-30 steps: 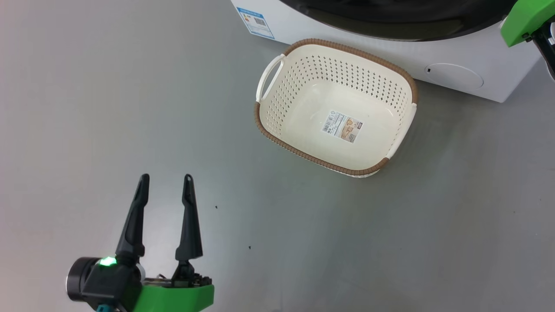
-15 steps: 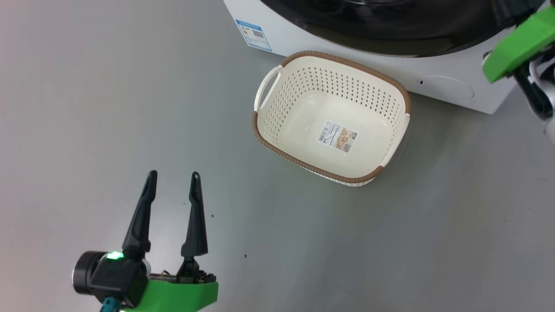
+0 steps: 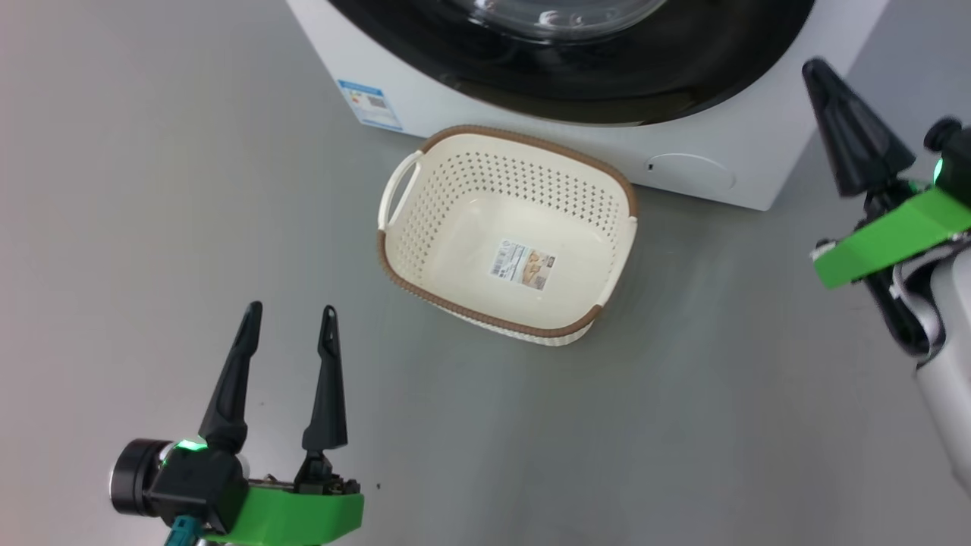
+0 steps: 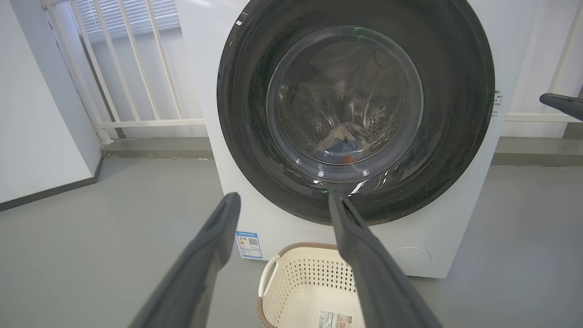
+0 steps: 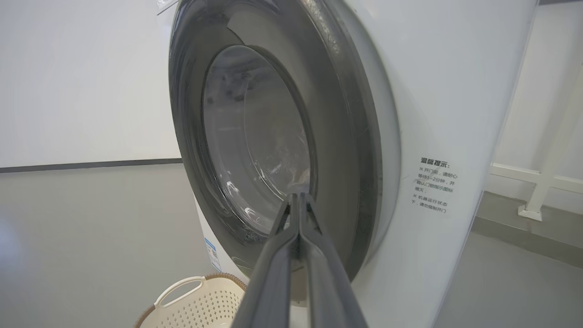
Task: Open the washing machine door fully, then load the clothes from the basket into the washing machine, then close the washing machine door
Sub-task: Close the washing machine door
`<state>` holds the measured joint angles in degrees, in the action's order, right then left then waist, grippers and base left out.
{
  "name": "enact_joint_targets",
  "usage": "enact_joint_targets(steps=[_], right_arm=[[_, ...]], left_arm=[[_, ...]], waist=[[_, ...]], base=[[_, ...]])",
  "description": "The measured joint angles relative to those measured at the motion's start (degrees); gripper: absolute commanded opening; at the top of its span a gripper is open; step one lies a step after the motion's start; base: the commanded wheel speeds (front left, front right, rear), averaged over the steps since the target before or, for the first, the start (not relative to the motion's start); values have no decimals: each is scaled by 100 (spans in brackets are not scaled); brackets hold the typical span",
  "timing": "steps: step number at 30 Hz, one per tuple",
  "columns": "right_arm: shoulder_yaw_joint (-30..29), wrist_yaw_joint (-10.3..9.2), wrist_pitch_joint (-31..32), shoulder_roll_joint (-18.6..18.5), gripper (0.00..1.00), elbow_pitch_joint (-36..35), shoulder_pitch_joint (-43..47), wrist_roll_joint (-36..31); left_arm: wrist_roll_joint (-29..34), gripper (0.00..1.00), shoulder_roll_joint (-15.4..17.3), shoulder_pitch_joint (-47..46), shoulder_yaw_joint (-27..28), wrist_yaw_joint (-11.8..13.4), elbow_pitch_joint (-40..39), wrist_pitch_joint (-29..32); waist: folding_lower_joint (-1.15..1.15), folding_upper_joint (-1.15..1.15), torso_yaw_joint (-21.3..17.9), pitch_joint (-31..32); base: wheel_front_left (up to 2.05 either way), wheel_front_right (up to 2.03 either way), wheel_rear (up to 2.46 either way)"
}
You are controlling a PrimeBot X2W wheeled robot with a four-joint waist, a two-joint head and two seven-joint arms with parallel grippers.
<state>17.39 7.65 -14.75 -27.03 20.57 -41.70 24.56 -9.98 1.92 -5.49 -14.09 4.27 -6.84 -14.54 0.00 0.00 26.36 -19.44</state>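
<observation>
Dark left fingers (image 3: 234,379) apart and upright, right fingers (image 3: 853,144) together.

The floor (image 3: 152,152) and the basket (image 3: 485,178) are viewed steeply from above by the head camera. The washing machine door (image 4: 355,105) is faced squarely by the left wrist camera and seen obliquely, from nearer, by the right one; the basket is shared by all.

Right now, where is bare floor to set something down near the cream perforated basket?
Bare grey floor lies left of the cream perforated basket, beyond the open left gripper, and right of it. Crowded: the strip against the white washing machine.
</observation>
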Motion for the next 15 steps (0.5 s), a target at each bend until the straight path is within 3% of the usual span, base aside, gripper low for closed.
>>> enact_joint_targets(steps=[1, 2, 3, 15], right_arm=[[-76, 0, 0, 42, 47, -69, 146, -27], [-144, 0, 0, 85, 92, -126, 290, -48], [-208, 0, 0, 138, 100, -172, 434, -74], [-903, -1, 0, 809, 100, -630, 1744, -400]], left_arm=[[27, 100, 0, 0, 23, -16, 20, 0], [35, 100, 0, 0, 44, -55, 48, 0], [47, 100, 0, 2, 64, -58, 87, 0], [186, 100, 27, 193, 347, -311, 355, 0]], waist=[[0, 0, -53, 36], [0, 0, -104, 76], [0, 0, -153, 120], [0, 0, -756, 657]], base=[[0, 0, 0], [0, 0, 0], [0, 0, 0], [0, 0, 0]])
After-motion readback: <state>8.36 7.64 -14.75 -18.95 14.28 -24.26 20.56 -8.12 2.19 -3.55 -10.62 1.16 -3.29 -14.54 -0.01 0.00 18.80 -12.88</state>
